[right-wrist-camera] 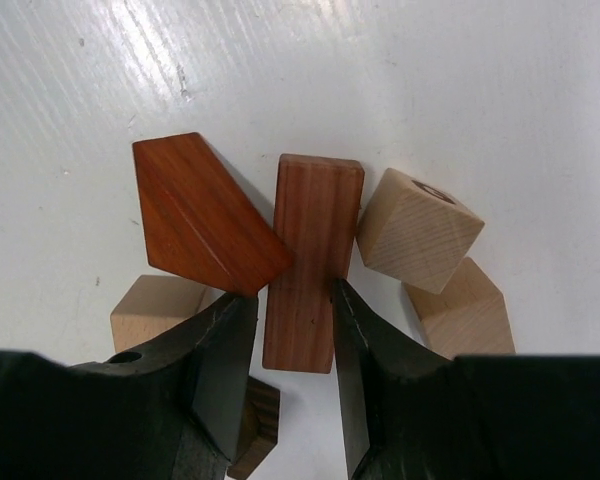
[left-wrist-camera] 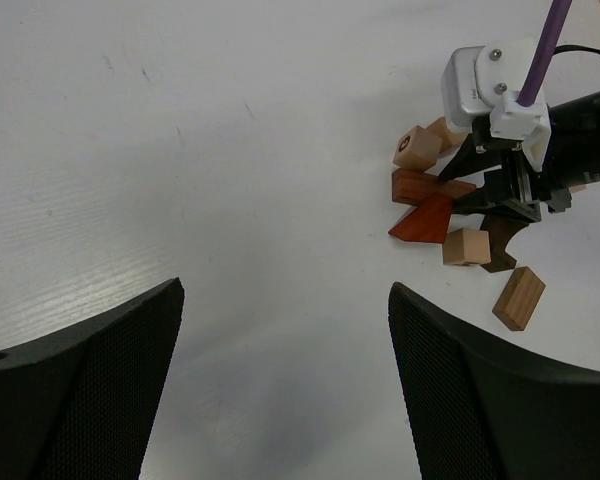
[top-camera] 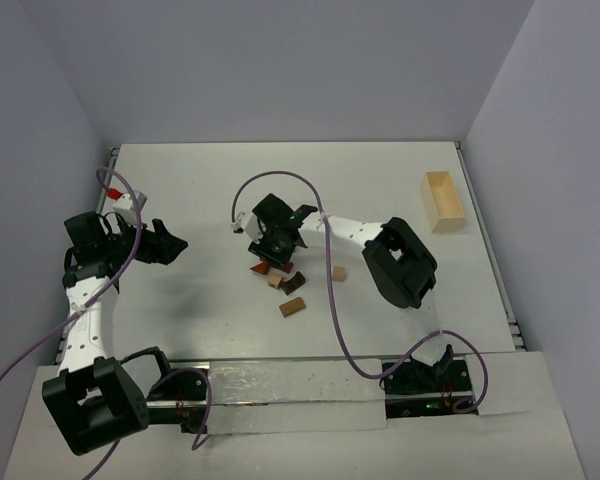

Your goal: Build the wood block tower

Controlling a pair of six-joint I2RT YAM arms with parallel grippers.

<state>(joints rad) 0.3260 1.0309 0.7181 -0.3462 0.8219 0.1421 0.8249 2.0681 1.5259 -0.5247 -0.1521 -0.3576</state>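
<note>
The wood blocks lie loose in a cluster [top-camera: 277, 272] at mid-table; no stack stands. My right gripper [right-wrist-camera: 292, 290] is down over the cluster and straddles a reddish-brown bar [right-wrist-camera: 310, 240] that lies flat. Its right finger touches the bar and a thin gap shows at the left finger. A red-brown wedge [right-wrist-camera: 200, 215] touches the left fingertip. A pale cube [right-wrist-camera: 418, 228] and a tan block [right-wrist-camera: 460, 310] lie to the right, a tan cube [right-wrist-camera: 155, 310] to the left, and a dark block [right-wrist-camera: 255, 425] under the jaws. My left gripper [left-wrist-camera: 285, 290] is open and empty, well left of the cluster.
A tan bar [top-camera: 292, 307] and a small cube [top-camera: 339, 272] lie apart from the cluster. A pale wooden open box [top-camera: 442, 200] sits at the far right. The right arm's purple cable loops over the table near the blocks.
</note>
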